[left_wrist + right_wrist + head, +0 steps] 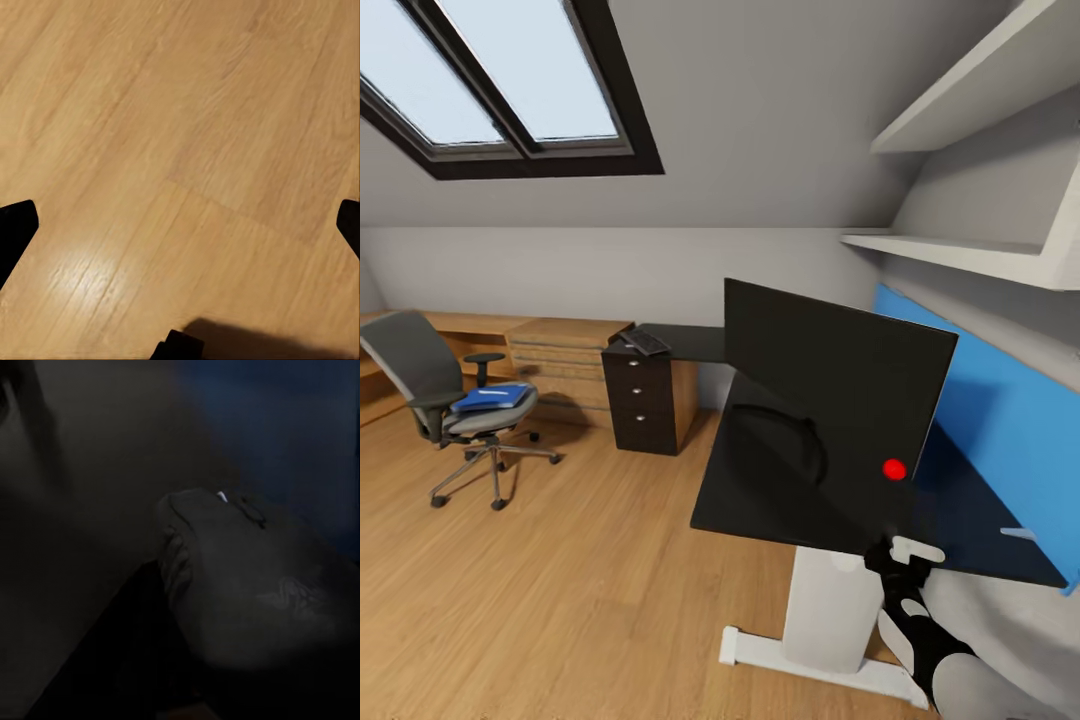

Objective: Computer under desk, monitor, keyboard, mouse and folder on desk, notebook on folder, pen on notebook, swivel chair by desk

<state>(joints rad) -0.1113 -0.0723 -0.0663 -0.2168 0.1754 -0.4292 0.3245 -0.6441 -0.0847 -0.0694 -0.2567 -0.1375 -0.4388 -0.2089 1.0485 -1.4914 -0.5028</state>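
Observation:
The black monitor [830, 380] with a red dot at its lower corner stands tilted over the glossy black desk [725, 505], which has a blue back panel. My right gripper [905, 560] is at the desk's front edge, just under the monitor's lower corner. In the right wrist view the dark rounded mouse [247, 592] sits very close to the camera, and the fingers are lost in the dark. My left gripper [180, 225] hangs open above bare wood floor. Across the room, the blue folder [490, 398] lies on the grey swivel chair [420, 375]. The keyboard [645, 342] rests on a black cabinet.
The black cabinet [640, 405] with silver knobs and a light wooden drawer unit [560, 360] line the far wall. White shelves [980, 250] jut out above the desk. A small pale sliver [1018, 533] lies on the desk by the blue panel. Wood floor [560, 600] stretches between desk and chair.

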